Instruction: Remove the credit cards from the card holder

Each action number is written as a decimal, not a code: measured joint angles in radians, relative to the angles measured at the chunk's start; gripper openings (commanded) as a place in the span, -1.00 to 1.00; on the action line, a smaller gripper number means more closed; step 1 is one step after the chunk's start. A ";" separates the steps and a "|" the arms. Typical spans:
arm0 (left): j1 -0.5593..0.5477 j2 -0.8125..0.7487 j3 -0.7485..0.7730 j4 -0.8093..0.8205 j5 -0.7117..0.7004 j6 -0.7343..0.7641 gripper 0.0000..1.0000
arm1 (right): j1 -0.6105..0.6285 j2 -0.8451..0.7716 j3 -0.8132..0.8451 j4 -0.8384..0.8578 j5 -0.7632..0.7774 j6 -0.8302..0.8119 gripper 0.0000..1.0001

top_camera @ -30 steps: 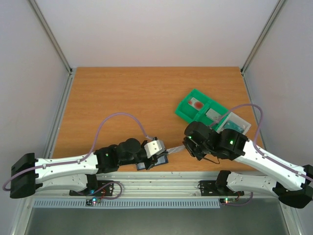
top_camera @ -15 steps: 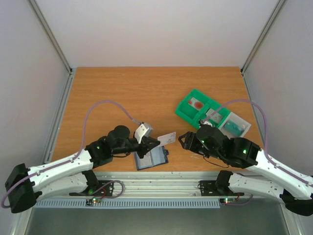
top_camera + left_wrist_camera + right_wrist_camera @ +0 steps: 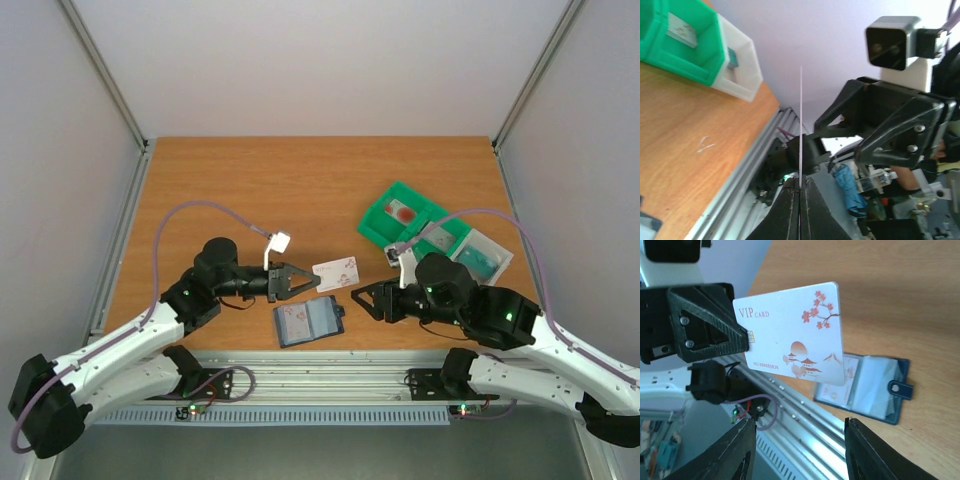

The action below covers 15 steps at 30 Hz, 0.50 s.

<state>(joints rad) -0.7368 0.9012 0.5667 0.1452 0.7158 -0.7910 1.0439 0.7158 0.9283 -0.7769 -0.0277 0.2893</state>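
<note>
My left claw [image 3: 312, 279] is clamped on one credit card [image 3: 336, 273]. The card holder [image 3: 308, 322] lies open on the counter [image 3: 250, 190] just beside it, nearer my bases. My right claw [image 3: 358, 299] faces the card with jaws apart. I should centre the card's free edge before closing.

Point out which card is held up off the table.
The white VIP card, pinched by one edge in the left gripper above the table. The others lie in the green tray or sit in the card holder pockets.

green compartmented tray [image 3: 375, 228]: far right of wooden table [image 3: 250, 180] | whitish bin [image 3: 503, 257], possibly translucent: touching tray's right side
</note>
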 measured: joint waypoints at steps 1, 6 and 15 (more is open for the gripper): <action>0.003 0.000 -0.003 0.021 0.016 -0.028 -0.99 | -0.009 0.009 0.000 0.011 -0.024 -0.005 -0.04; 0.014 0.000 -0.008 0.082 0.079 -0.131 -0.99 | -0.098 0.043 -0.004 0.070 -0.154 -0.005 -0.01; 0.021 0.000 -0.008 0.085 0.136 -0.186 -0.99 | -0.311 0.020 -0.106 0.208 -0.418 0.072 -0.30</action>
<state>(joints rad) -0.7162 0.9012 0.5587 0.2298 0.8520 -0.9768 0.7334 0.7357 0.8223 -0.5690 -0.4458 0.3614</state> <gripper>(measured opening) 0.008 0.406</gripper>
